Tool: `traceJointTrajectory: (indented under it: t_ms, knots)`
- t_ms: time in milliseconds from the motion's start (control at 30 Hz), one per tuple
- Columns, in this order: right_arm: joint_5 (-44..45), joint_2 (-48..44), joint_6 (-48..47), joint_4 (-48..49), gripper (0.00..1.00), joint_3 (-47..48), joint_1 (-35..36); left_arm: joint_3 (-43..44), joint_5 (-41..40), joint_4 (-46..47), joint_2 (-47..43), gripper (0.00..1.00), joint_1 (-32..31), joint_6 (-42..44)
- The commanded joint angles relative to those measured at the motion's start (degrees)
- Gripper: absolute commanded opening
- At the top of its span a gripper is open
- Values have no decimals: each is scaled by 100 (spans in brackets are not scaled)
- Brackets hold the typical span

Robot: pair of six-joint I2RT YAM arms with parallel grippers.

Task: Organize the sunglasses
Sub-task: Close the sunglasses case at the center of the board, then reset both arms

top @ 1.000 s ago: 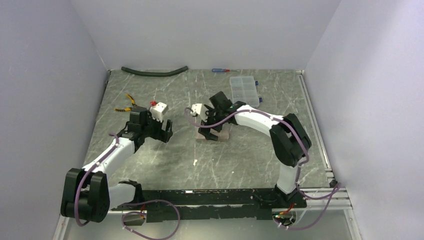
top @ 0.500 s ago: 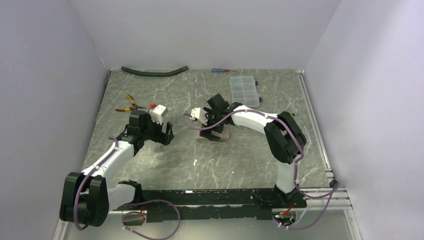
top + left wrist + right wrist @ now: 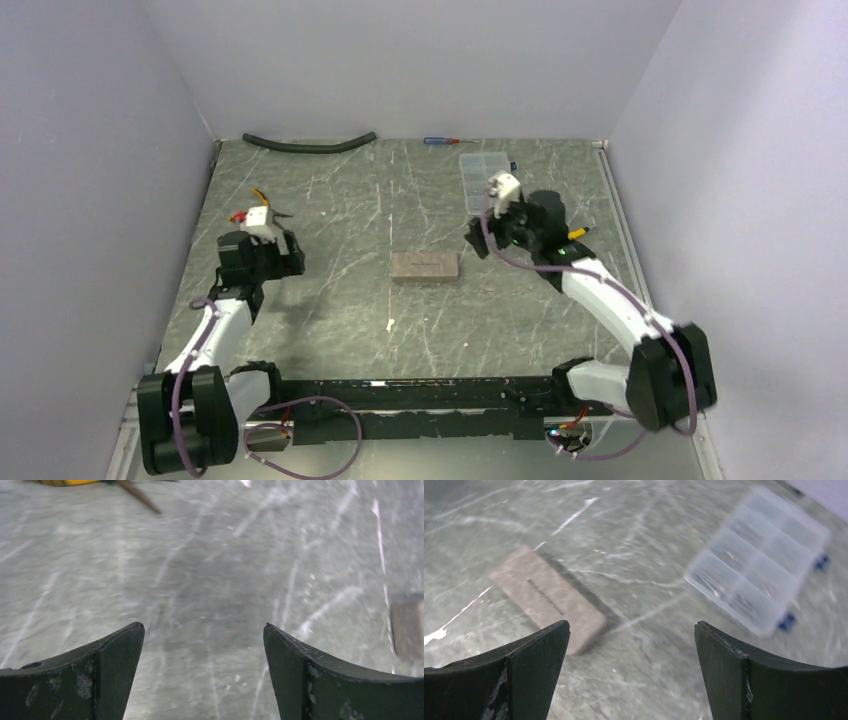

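Note:
The brown rectangular case (image 3: 425, 266) lies shut and flat in the middle of the table. It also shows in the right wrist view (image 3: 546, 600) and at the right edge of the left wrist view (image 3: 407, 630). The sunglasses are not in view in any frame. My left gripper (image 3: 288, 262) is open and empty, low over bare table left of the case (image 3: 204, 630). My right gripper (image 3: 477, 240) is open and empty, right of the case and apart from it (image 3: 631, 627).
Yellow-handled pliers (image 3: 262, 200) lie behind the left gripper, partly hidden by it (image 3: 75, 482). A clear compartment box (image 3: 488, 180) sits at the back right (image 3: 759, 560). A black hose (image 3: 310, 143) and a screwdriver (image 3: 440, 141) lie along the back wall. A small white scrap (image 3: 389, 324) lies in front of the case.
Both arms have drawn back from the case, the left to the left and the right up and a little to the right. The case, earlier covered by the right gripper, now lies shut and uncovered.

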Motion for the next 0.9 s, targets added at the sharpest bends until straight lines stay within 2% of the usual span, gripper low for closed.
traceJointTrajectory:
  t_ms: [0,133,233,367,500,667,867]
  knots:
    - [1056,-1155,1375,1040,100,-1202,-601,-342,-325,792,-321,94,689,-729]
    - [1802,-1972,1913,1354,100,-2230,-1405,-756,-1319,1033,-469,93,872,-692]
    - [1888,-2281,2070,1747,100,-2802,-2006,-854,-1376,816,-514,92,927,-393]
    - [2526,-2461,2317,2603,100,-3609,-2518,-773,-1477,516,-546,94,955,-437]
    - [2781,-2407,2515,3298,100,-4060,-2604,-772,-1403,527,-549,92,977,-411]
    - [2730,-2200,2457,3350,100,-3984,-2612,-764,-1372,536,-517,88,984,-397]
    - [2749,-2206,2455,3358,100,-3991,-2617,-742,-1387,444,-514,94,1022,-480]
